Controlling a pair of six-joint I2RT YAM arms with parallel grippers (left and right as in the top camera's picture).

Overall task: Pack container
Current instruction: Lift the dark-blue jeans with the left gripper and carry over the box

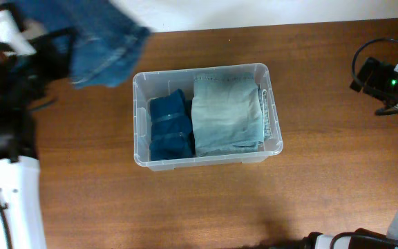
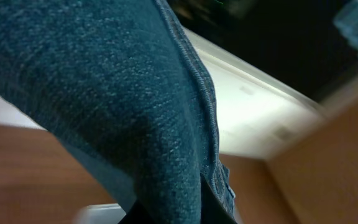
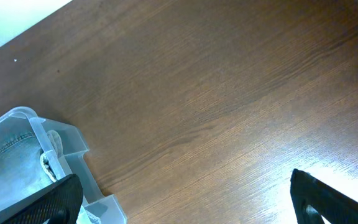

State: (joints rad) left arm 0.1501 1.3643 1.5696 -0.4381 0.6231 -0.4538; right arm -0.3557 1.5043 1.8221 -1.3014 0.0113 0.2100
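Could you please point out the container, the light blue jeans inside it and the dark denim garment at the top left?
container (image 1: 206, 160): overhead view, on its front wall.
light blue jeans (image 1: 226, 114): overhead view, middle of the folded stack.
dark denim garment (image 1: 102, 45): overhead view, middle of the cloth.

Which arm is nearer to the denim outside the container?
Left. The left arm is right beside the denim, which fills its wrist view. The right arm is at the far table edge, past the container.
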